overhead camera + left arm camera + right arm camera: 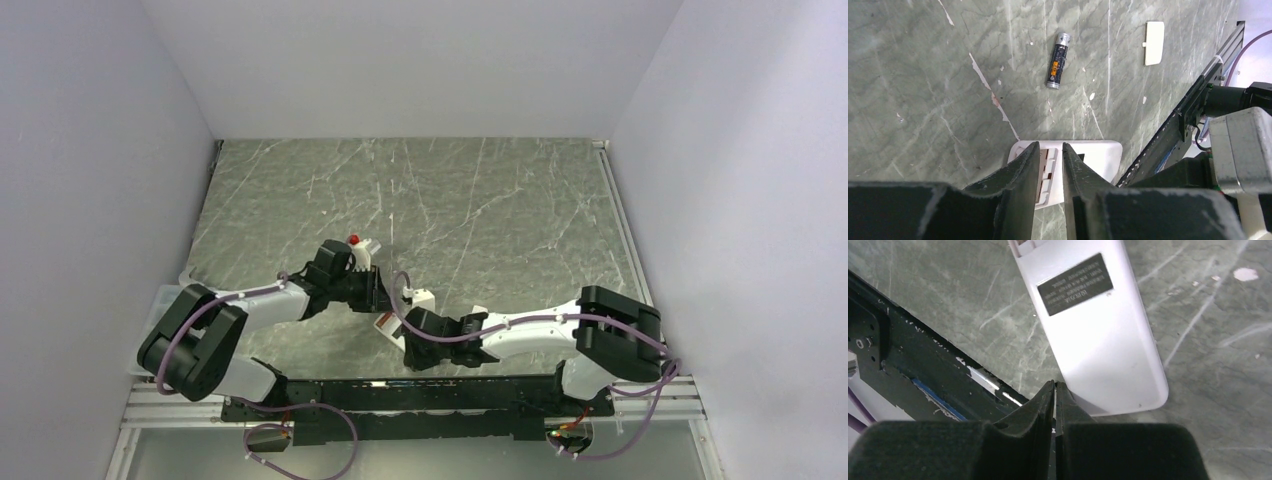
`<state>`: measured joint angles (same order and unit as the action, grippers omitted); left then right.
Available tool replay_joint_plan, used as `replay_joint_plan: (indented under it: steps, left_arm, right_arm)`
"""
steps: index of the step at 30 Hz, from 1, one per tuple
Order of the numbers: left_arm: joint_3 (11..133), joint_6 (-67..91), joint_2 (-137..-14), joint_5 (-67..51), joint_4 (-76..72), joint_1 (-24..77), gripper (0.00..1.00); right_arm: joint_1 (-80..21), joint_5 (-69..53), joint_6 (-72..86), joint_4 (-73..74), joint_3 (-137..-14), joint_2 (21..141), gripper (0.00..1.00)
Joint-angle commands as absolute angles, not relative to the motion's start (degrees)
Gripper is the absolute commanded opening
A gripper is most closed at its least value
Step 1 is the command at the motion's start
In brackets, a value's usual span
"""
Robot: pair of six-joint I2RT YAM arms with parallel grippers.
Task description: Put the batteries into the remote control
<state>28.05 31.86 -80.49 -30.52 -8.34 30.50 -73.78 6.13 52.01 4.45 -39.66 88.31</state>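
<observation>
left arm (262,304), right arm (530,335): white shells, black joints
cables (245,294): purple, run along both
left gripper (1050,146), right gripper (1054,383): matte black fingers (1023,420)

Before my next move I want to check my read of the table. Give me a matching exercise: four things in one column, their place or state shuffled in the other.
Things:
1. battery
2. remote
3. white plastic piece
4. right gripper

Place or state:
A. fingers closed together, tips at the remote's edge
B. back side up, dark label showing
C. dark cylinder on its side on the table, untouched
D. thin and flat, lying loose beyond the battery

Pairs: 1-C, 2-B, 3-D, 4-A
</observation>
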Motion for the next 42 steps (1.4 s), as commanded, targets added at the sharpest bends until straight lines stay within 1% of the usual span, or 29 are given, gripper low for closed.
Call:
replay_joint_plan:
  steps: [1, 5, 8, 12, 15, 21, 28, 35, 42]
  left_arm:
    - [30.7, 30.8, -78.6, -29.4, -7.4, 30.5, 0.31]
    - [31.6, 31.0, -78.5, -27.8, -7.3, 30.5, 0.37]
    - [32.8, 31.1, -80.5, -28.2, -8.1, 30.5, 0.39]
    - [34.1, 32.1, -84.4, -31.4, -11.1, 30.5, 0.37]
    - [34.1, 32.1, -86.7, -32.6, -12.1, 30.5, 0.31]
    - [30.5, 32.5, -85.8, -33.8, -12.3, 30.8, 0.25]
    - [26.2, 31.7, -79.7, -31.6, -7.4, 31.0, 0.24]
    - [22.5, 32.9, -77.8, -31.4, -7.5, 31.0, 0.23]
    - [21.7, 34.1, -73.0, -30.8, -3.9, 31.0, 0.22]
  right_arm:
    - [-73.8, 10.8, 52.6, 12.1, -36.2, 87.0, 0.09]
    - [-73.0, 11.9, 53.0, 13.2, -34.7, 84.7, 0.09]
    - [-72.4, 12.0, 53.3, 12.9, -33.5, 83.4, 0.09]
    - [-72.2, 12.4, 53.3, 13.4, -33.7, 83.3, 0.09]
    - [-72.0, 12.6, 53.5, 13.3, -33.3, 82.6, 0.09]
    - [-70.8, 12.9, 53.4, 13.5, -33.3, 81.7, 0.09]
    - [-69.1, 12.2, 52.3, 13.5, -33.9, 81.6, 0.1]
    - [-67.5, 11.4, 50.5, 13.1, -34.8, 82.4, 0.12]
    - [-66.2, 10.7, 48.4, 13.7, -36.3, 83.4, 0.14]
